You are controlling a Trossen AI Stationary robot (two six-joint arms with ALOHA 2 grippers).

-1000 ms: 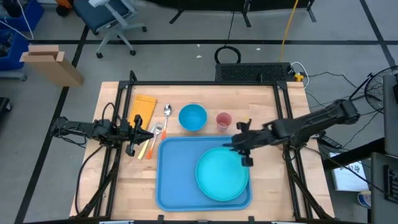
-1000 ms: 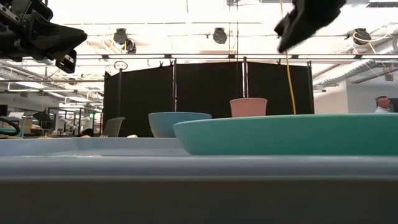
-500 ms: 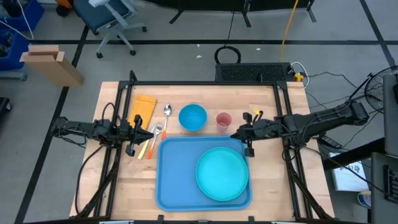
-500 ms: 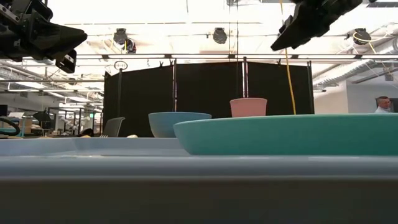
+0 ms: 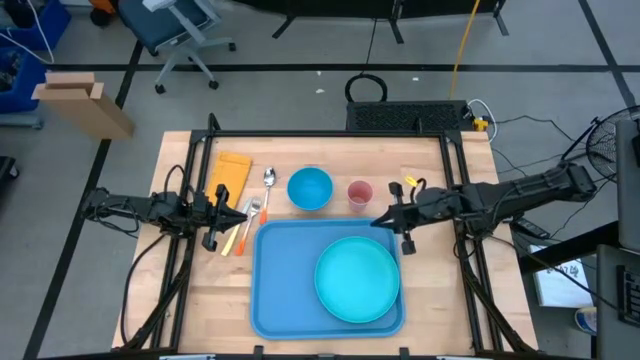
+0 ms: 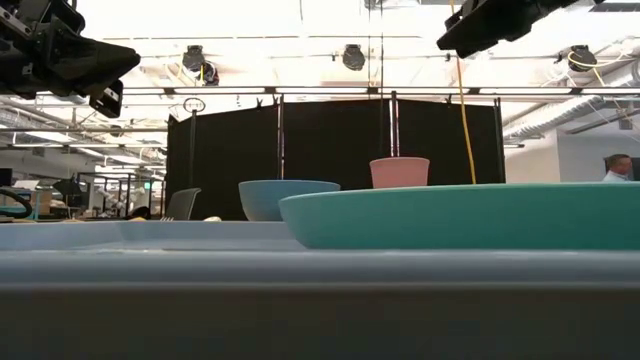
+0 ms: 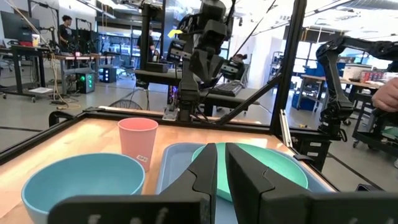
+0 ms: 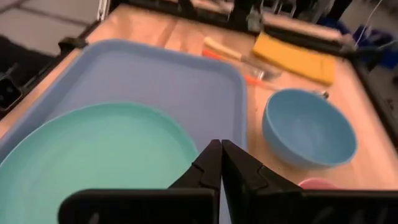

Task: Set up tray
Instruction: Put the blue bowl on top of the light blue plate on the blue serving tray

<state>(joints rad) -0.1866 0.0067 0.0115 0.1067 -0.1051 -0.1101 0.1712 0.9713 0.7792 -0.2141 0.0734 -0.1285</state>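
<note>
As the pictures stand, the set-up reads as partly done.

Item 1: tray (image 5: 290, 275), blue, lying flat at lower centre of the high view on the surface (image 5: 430, 300). It carries one thing only, the turquoise plate (image 5: 357, 279), which sits in its right half; the left half is bare.

Item 2, not yet on the tray (all lying above it in the high view):
- blue bowl (image 5: 310, 189), just above the tray's upper edge;
- pink cup (image 5: 359, 192), right of the bowl;
- spoon (image 5: 268, 180), left of the bowl;
- yellow napkin (image 5: 233, 170), upper left;
- orange-handled cutlery (image 5: 240, 232), left of the tray's upper corner, partly under the left arm.

Judged remaining: bowl, cup, cutlery and napkin presumably go onto the tray.

Item 3: right gripper (image 5: 392, 215), raised above the tray's upper right corner, near the cup; jaws pressed together and empty (seen in its own wrist view).

Item 4: left gripper (image 5: 243, 208), waiting at the left over the cutlery; jaws nearly together, a narrow slit, holding nothing.

Surface: pale wood, bounded by a black frame (image 5: 330, 136).

Room: grey floor, cardboard box (image 5: 80, 100) upper left, office chair (image 5: 180, 25) at top, yellow cable (image 5: 463, 40) upper right; a person (image 6: 617, 167) at far right of the low view.
</note>
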